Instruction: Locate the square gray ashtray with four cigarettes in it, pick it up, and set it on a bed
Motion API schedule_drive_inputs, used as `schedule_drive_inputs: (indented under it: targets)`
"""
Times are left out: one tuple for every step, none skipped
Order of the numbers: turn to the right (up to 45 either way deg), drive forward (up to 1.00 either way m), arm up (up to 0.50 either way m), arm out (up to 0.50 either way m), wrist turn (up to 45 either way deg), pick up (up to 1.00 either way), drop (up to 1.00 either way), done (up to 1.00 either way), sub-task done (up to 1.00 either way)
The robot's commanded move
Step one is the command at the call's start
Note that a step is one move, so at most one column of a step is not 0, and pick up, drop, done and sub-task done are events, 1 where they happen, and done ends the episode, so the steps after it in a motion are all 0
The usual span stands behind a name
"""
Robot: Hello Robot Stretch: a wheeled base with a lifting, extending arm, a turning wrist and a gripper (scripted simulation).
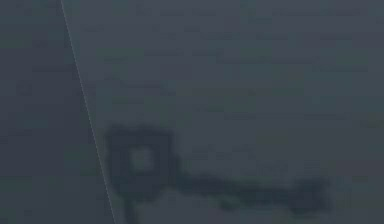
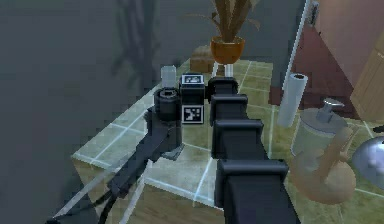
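Forward view: dark blue-grey wall (image 1: 230, 70) close ahead, thin pale edge line (image 1: 85, 90) slanting down its left.

Arm side view: arm (image 2: 245, 150) out over green-tiled counter (image 2: 190, 165), gripper (image 2: 128, 178) near the counter's left edge, dark floor beyond. Cannot tell whether anything is held.

Right of arm crowded: white roll (image 2: 292, 98), tan jug (image 2: 322, 150). Potted plant (image 2: 228, 45) at far end.

Small pale grey thing (image 2: 168, 74) at far edge, just beyond markers (image 2: 192, 112). Too small to confirm as ashtray.

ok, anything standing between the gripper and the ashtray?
Can't tell which thing is the ashtray. The gripper is at the tiled counter; closest is a small grey thing on its far edge, nothing visible between. Plant pot, white roll and tan jug stand aside.
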Motion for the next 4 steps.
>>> schedule_drive_inputs:
  targets:
    - [0.0,0.00,0.00,0.00,45.0,0.00,0.00,0.00,0.00]
    - [0.0,0.00,0.00,0.00,45.0,0.00,0.00,0.00,0.00]
    - [0.0,0.00,0.00,0.00,39.0,0.00,0.00,0.00,0.00]
    - [0.0,0.00,0.00,0.02,0.0,0.00,0.00,0.00,0.00]
